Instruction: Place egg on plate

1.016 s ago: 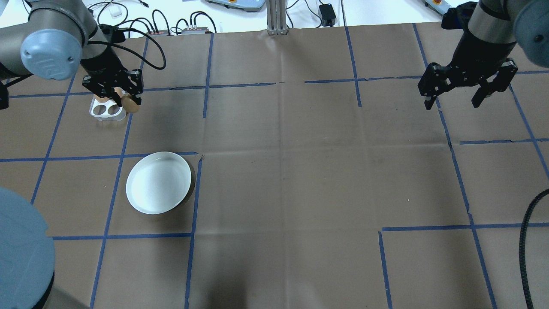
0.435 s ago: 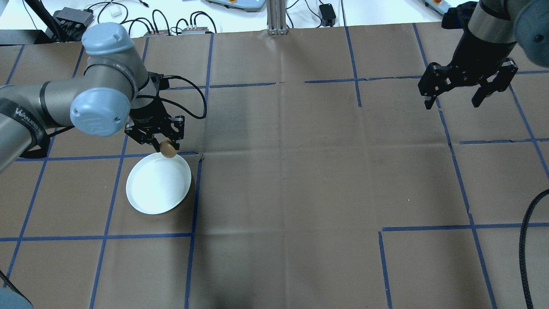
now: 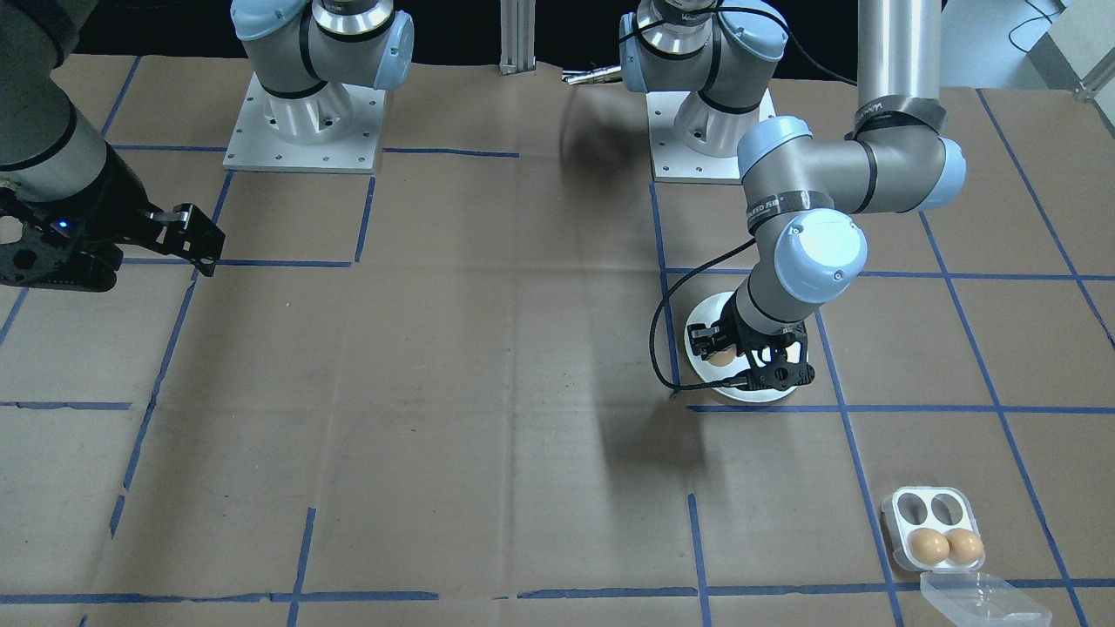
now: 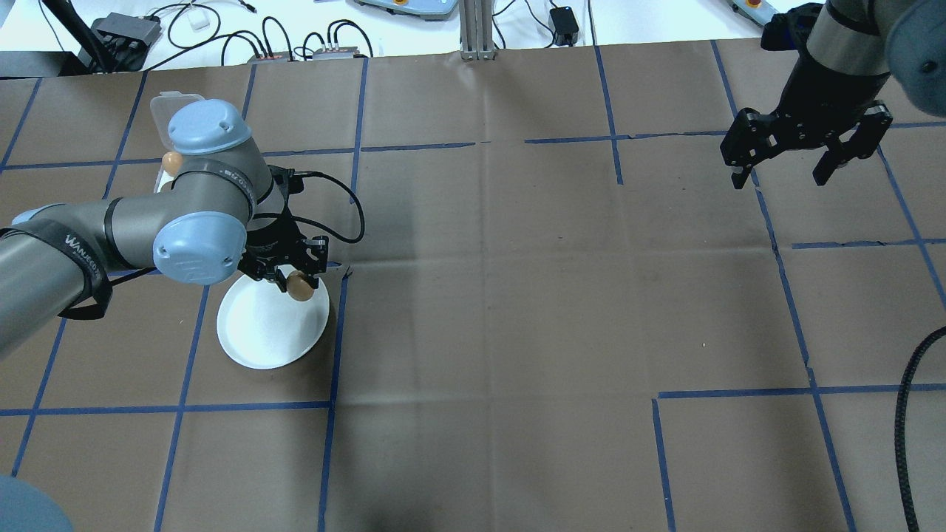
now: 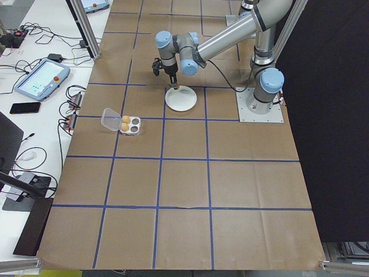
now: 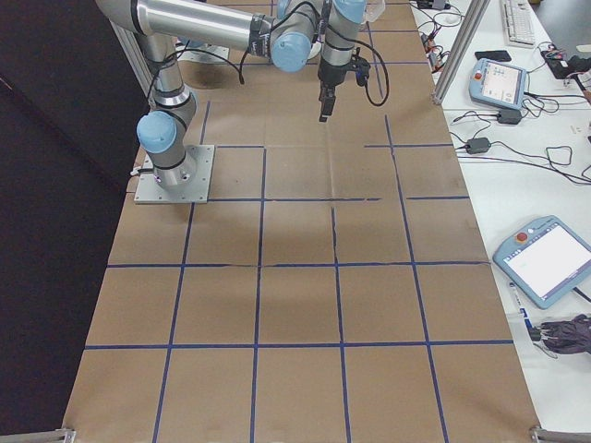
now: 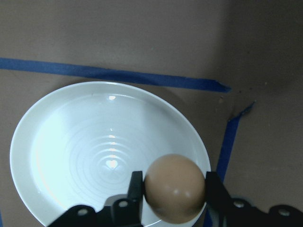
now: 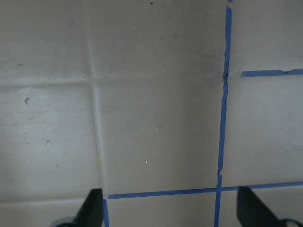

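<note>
A brown egg (image 7: 174, 187) is between the fingers (image 7: 136, 189) of my left gripper (image 4: 297, 284), which is opening to let it go. The egg (image 4: 299, 285) hangs over the far right part of the white plate (image 4: 266, 329), just inside the rim. In the left wrist view the plate (image 7: 71, 156) lies directly below with nothing on it. From the front the egg (image 3: 721, 356) shows low over the plate (image 3: 749, 396). My right gripper (image 4: 780, 179) hovers open far off at the right, with only bare paper under it (image 8: 173, 213).
A small white egg tray (image 3: 929, 522) holds two brown eggs (image 3: 928, 546), with a clear plastic lid (image 3: 980, 601) beside it, beyond the plate on the left side. Blue tape lines cross the brown paper. Cables and control tablets lie past the far table edge.
My left gripper carried the egg from the egg tray to the plate and is now letting it go over the plate's far right part. The right arm has not moved.
</note>
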Controlling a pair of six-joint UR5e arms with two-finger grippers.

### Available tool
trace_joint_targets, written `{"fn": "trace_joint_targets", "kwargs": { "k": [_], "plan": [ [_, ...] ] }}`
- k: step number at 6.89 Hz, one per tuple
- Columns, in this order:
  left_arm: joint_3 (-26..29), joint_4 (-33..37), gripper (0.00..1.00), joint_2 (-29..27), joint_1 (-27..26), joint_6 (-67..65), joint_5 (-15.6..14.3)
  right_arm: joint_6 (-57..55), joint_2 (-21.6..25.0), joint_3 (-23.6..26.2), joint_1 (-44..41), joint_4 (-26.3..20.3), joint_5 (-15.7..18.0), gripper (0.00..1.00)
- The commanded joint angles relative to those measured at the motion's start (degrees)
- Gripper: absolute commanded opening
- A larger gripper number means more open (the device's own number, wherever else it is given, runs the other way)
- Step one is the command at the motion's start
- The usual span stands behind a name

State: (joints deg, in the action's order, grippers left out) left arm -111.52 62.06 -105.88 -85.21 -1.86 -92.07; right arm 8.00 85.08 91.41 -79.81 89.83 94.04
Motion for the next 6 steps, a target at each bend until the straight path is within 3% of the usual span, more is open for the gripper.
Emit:
{"fn": "trace_joint_targets", "kwargs": {
  "k": [1, 4, 6],
  "plan": [
    [0.16, -0.09, 0.99, 0.06, 0.13, 0.02, -0.13, 0.0, 0.0, 0.0, 0.0, 0.0, 0.0, 1.0],
    [3.84, 2.0, 1.0, 4.09, 2.15, 0.02, -0.04, 0.0, 0.0, 0.0, 0.0, 0.0, 0.0, 1.0],
    [13.21, 10.23, 1.0, 4.9, 4.34, 1.67, 0.13, 0.0, 0.0, 0.0, 0.0, 0.09, 0.0, 1.0]
  ]
}}
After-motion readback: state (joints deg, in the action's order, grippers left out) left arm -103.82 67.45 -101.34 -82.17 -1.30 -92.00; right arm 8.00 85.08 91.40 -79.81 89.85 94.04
